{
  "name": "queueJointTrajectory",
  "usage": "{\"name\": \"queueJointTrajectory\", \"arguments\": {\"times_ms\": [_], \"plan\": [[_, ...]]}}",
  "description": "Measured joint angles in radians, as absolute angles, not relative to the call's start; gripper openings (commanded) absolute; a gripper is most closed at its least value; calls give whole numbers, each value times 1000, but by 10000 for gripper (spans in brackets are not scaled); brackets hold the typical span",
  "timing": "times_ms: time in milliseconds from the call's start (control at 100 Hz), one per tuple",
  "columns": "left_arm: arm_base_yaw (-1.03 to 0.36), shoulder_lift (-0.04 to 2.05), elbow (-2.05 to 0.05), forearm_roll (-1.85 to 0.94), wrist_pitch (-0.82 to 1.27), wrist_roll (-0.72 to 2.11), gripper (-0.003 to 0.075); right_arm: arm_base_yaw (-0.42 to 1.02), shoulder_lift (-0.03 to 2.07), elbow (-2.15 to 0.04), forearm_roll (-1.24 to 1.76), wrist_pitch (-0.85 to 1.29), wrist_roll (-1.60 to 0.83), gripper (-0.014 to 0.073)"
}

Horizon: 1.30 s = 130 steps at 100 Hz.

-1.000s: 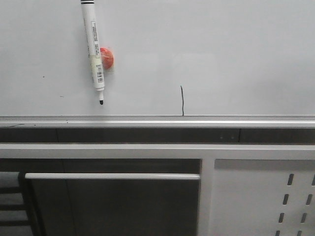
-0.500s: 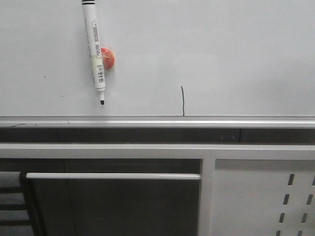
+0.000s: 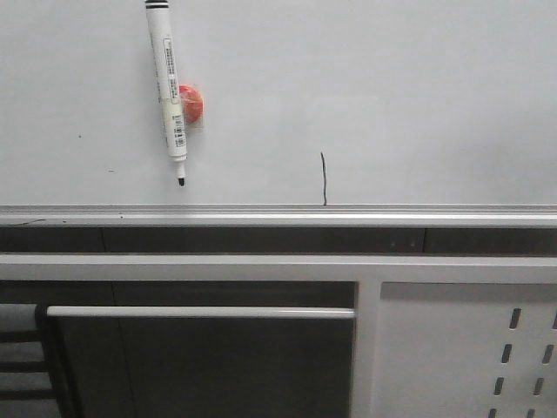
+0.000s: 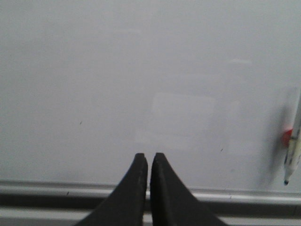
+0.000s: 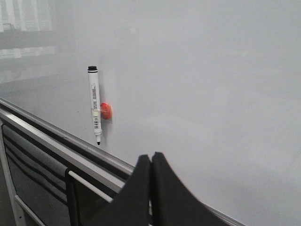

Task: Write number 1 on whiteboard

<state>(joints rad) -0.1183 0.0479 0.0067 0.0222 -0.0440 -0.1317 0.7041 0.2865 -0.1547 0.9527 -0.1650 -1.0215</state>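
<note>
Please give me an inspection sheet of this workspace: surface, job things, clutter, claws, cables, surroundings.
Surface: whiteboard, glossy pale grey, a few tiny dark specks; silver rail along its bottom edge.
Job's things: number 1, a thin, slightly wavy black stroke reaching down to the rail. Marker pen hangs tip down on the board beside an orange magnet, uncapped.
Clutter: nothing seen.
Claws: left claw shut and empty, facing the board; right claw shut and empty.
Cables: nothing seen.
Surroundings: white frame below the board, with a perforated panel at lower right.
</note>
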Motion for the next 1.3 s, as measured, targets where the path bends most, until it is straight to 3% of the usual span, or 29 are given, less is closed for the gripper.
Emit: {"name": "queueJointTrajectory", "arguments": {"times_ms": [470,1300], "plan": [[-4,-6,7,0,319,-134,-18,704,286,-155,953,-165,-1022,-71],[-4,-6,5,29,335,-135,-18,704,286,-155,953,-165,-1022,-71]]}}
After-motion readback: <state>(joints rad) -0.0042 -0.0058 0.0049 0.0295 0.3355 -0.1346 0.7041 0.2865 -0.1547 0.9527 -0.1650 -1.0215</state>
